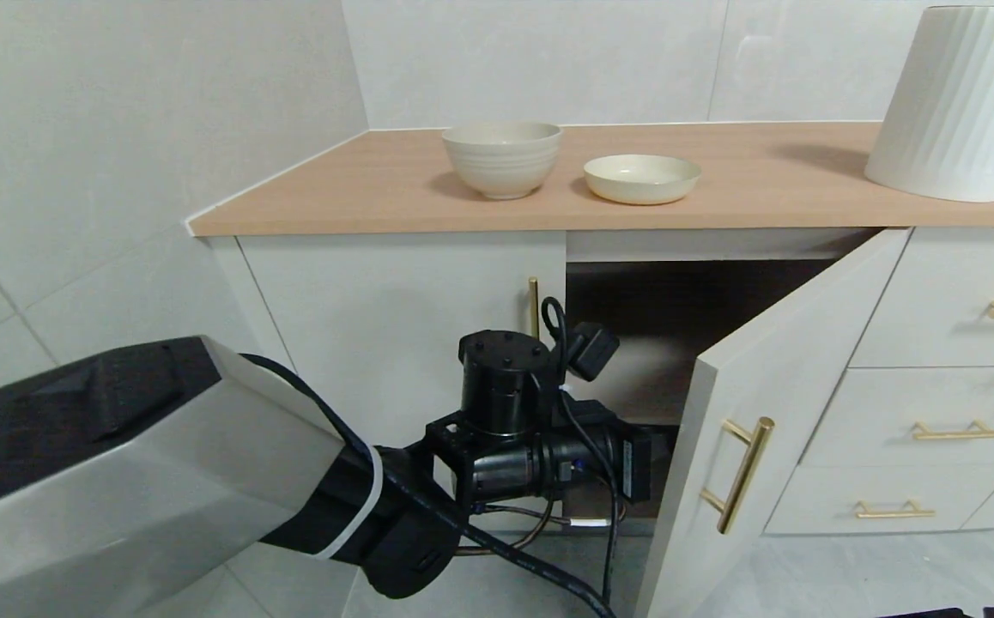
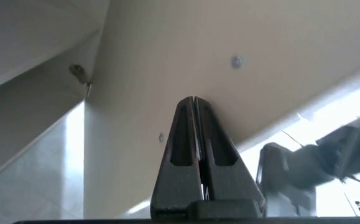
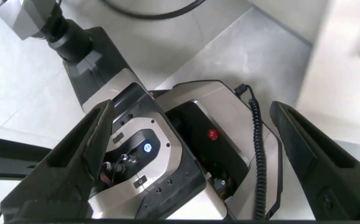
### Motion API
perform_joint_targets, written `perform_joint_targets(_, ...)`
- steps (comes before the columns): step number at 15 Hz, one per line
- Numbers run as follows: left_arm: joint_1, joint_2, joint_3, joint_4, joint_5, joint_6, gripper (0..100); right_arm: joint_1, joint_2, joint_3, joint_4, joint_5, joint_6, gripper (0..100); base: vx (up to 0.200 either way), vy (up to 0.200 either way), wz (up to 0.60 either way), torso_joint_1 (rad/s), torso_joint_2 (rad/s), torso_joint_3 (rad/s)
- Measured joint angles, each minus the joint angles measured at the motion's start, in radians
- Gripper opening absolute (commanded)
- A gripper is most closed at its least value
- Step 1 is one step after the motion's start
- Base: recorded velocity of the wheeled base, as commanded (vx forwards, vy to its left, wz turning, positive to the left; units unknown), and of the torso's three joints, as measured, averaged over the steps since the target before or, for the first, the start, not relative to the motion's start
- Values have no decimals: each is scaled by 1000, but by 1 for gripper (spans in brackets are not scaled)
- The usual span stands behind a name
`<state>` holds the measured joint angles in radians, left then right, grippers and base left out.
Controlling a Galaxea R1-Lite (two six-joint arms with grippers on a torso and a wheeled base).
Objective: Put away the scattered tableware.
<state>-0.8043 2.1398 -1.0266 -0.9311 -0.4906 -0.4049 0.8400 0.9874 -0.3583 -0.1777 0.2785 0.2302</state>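
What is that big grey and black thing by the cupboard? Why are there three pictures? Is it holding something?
That thing is a robot's left arm. The robot has two arms, and each ends in a hand with two fingers.

The big picture comes from a camera on the robot's head. In it the arm is down low, by the open cupboard door. Up on the wooden counter sit a deep bowl, a shallow dish and a tall white ribbed pot.

The two small pictures come from cameras on the wrists. One shows the left hand, its fingers nearly shut, perhaps on something thin, facing a pale panel. The other shows the right hand, its fingers wide open and empty, above the floor.
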Motion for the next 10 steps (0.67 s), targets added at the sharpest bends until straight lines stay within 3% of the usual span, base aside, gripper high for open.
perform_joint_targets(6,-1,24,-138,126,-6,-1,0,0,-2,4,1,0,0,100,0,0,0,0,0,0)
perform_joint_targets(10,-4,49,-190,149,20,-1,0,0,-6,3,-1,1,-1,100,0,0,0,0,0,0)
